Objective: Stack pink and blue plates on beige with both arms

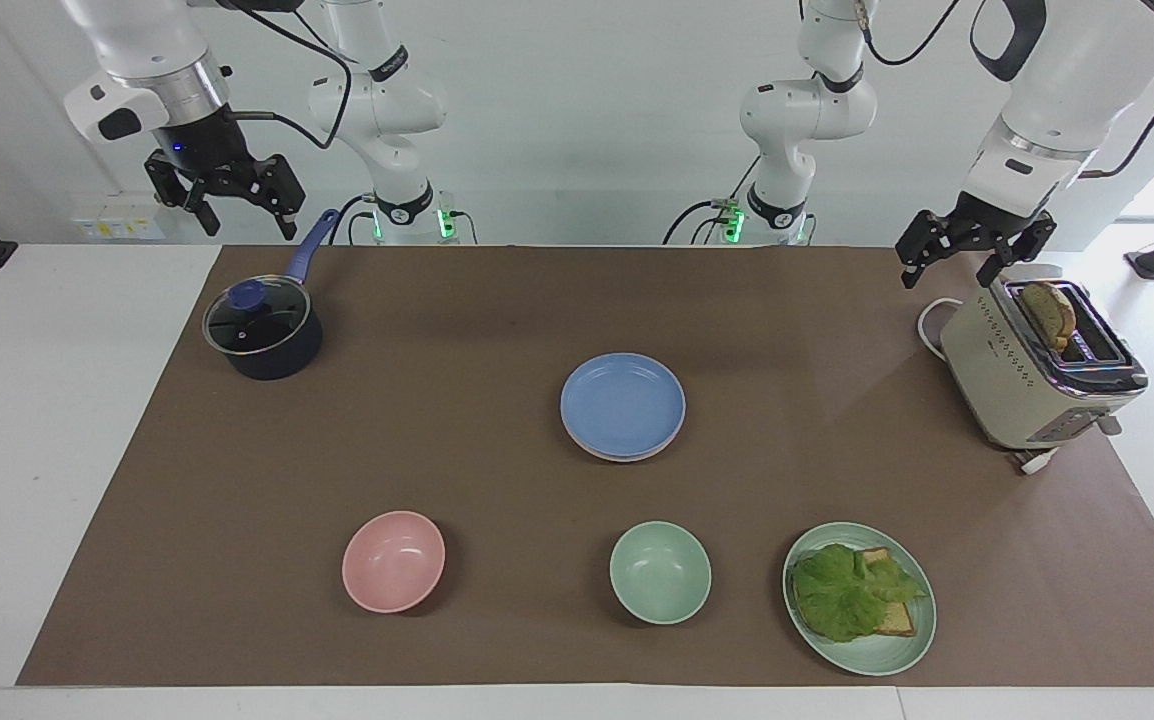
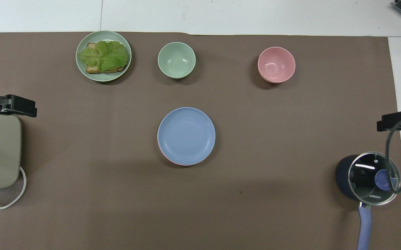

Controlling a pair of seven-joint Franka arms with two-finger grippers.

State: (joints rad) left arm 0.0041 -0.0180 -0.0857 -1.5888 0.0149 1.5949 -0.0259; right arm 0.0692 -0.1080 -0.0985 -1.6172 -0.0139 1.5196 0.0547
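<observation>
Right gripper (image 1: 224,205) fingers wide open, empty, over the tabletop edge by the dark lidded saucepan (image 1: 262,335); left gripper (image 1: 967,250) likewise, above the beige toaster (image 1: 1037,375). Round matte blue plate (image 1: 623,404) tops the mid-tabletop stack, pale pink plate rim (image 2: 167,158) just peeking beneath; beige plate hidden. Stack slightly offset, so a nudge might shift it. Pink bowl (image 1: 393,561), green bowl (image 1: 660,572), sandwich plate (image 1: 897,655) farther out; nothing blocks.

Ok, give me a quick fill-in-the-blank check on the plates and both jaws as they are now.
1. The blue plate lies on top of a ____ plate, whose rim peeks out under it.
2. The left gripper hangs with open jaws over the ____.
3. The right gripper hangs with jaws ____, holding nothing.
4. The green plate carries bread and ____.

Missing words: pink; toaster; open; lettuce
</observation>
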